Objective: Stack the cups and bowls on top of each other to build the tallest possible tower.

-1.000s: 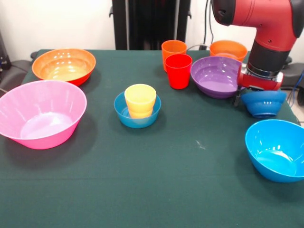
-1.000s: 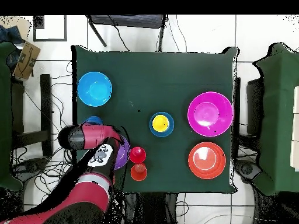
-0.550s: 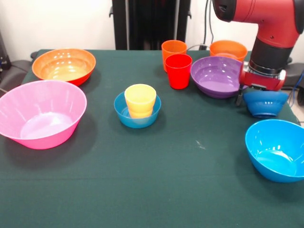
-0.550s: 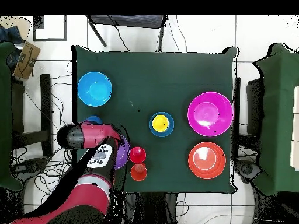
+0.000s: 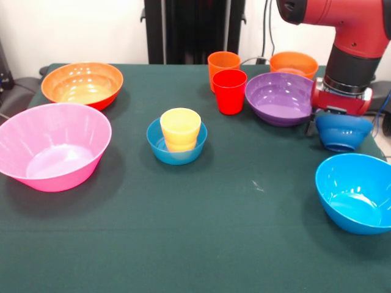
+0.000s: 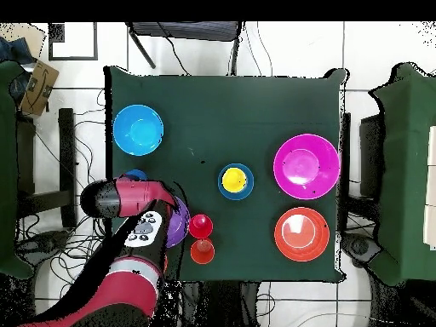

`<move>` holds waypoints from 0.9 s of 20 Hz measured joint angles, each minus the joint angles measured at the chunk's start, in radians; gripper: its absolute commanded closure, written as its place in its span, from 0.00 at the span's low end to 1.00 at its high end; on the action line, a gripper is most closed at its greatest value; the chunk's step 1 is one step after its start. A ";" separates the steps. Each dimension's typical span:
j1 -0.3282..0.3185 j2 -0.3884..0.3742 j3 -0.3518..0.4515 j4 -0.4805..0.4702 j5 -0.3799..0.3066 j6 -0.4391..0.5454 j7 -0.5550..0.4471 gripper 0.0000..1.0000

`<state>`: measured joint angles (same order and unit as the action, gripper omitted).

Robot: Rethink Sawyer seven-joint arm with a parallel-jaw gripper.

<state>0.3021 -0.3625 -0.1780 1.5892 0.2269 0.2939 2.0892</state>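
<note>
Red-and-black arm's gripper (image 5: 339, 117) sits directly over a small glossy blue plastic bowl (image 5: 339, 134). Whether the jaws grip it cannot be told. A medium purple plastic bowl (image 5: 278, 97) lies just beside them.

My arm (image 5: 342, 24) was glossy red with rounded housings, a black band above a silver ring at the wrist, and a grey button panel (image 6: 146, 228) on its upper side.
</note>
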 measured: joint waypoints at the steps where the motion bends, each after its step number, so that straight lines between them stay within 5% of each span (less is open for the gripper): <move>1: 0.002 0.000 -0.001 0.000 0.000 -0.003 0.000 0.00; 18: 0.020 -0.098 -0.052 0.002 0.003 0.024 0.000 0.00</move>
<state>0.3216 -0.4608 -0.2305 1.5913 0.2298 0.3177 2.0892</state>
